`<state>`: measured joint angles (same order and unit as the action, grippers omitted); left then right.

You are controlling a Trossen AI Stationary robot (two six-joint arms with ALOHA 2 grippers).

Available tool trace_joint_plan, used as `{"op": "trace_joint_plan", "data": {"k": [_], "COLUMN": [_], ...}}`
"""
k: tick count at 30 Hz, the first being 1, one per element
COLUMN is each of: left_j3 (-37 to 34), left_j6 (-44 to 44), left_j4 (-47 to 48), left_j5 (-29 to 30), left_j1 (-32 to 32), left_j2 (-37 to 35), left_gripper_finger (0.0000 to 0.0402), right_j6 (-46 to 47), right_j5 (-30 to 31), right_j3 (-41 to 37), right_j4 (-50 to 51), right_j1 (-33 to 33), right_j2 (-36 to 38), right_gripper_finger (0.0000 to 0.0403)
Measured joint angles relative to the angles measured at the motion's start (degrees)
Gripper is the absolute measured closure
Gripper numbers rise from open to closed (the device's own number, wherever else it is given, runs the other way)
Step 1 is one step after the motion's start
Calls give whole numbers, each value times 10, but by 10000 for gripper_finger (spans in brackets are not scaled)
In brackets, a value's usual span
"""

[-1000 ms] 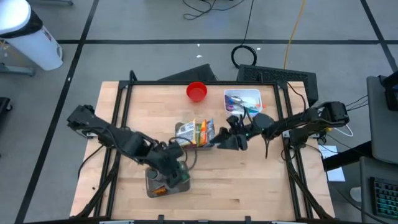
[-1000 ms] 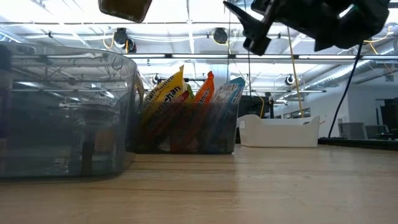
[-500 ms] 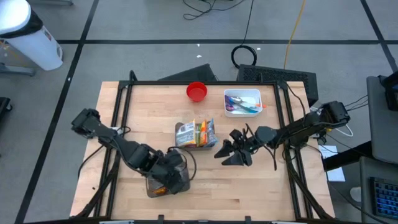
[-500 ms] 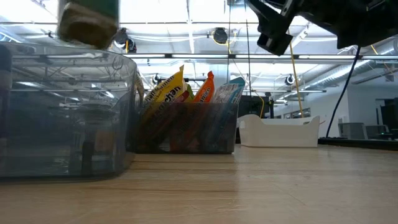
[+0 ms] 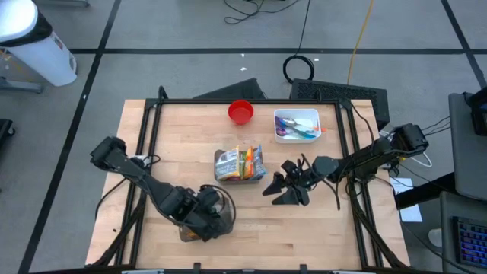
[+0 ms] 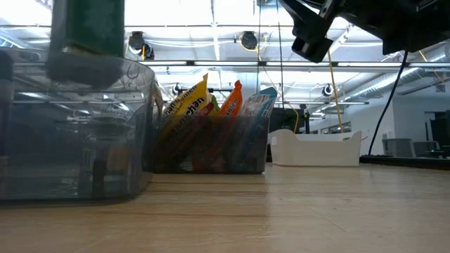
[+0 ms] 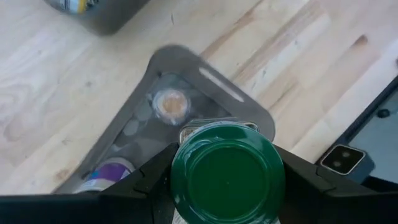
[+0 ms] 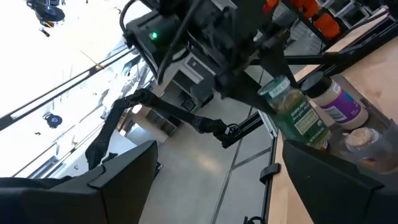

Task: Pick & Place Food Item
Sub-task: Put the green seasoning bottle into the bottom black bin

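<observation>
The green-lidded jar (image 7: 227, 177) is being held in the left gripper (image 7: 224, 186), whose fingers are clamping it at either side just below the lid, and it is hanging over the clear grey bin (image 7: 186, 93) near the table's front-left edge. In the low view the jar (image 6: 88, 35) is showing upright with its base at about the level of the bin's rim (image 6: 133, 70), so it appears to be above the opening or just entering it rather than resting inside. The grip from above is leaving the jar's base free, which suits a straight drop into the bin. Two items are already lying inside: a purple-labelled bottle (image 7: 106, 174) and a small round container (image 7: 170, 104); the jar is positioned over the space beside them, presumably to avoid landing on either. The right gripper (image 5: 283, 185) is waiting with its jaws spread wide and empty, hovering near the table's centre-right, just beside the snack box (image 5: 240, 164) holding upright packets. It is standing well apart from the left arm, most likely to keep clear of the placing. A red cup (image 5: 240, 112) and a white tray (image 5: 297, 124) are sitting at the far side, untouched. In my judgement the placing step is nearly complete, with release not yet made.
</observation>
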<state>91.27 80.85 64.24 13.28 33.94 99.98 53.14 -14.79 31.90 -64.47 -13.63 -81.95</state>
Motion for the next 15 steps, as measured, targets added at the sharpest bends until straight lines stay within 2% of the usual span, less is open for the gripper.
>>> {"op": "trace_joint_plan", "data": {"k": [5,15], "left_j3": [0,0], "left_j6": [8,53], "left_j4": [1,1], "left_j5": [-29,-48], "left_j1": [1,0], "left_j2": [22,54], "left_gripper_finger": [194,194], "right_j6": [1,2], "right_j5": [0,-2], "right_j3": [0,0], "right_j4": [0,1], "right_j1": [0,0], "right_j2": [0,0], "right_gripper_finger": [64,64]}}
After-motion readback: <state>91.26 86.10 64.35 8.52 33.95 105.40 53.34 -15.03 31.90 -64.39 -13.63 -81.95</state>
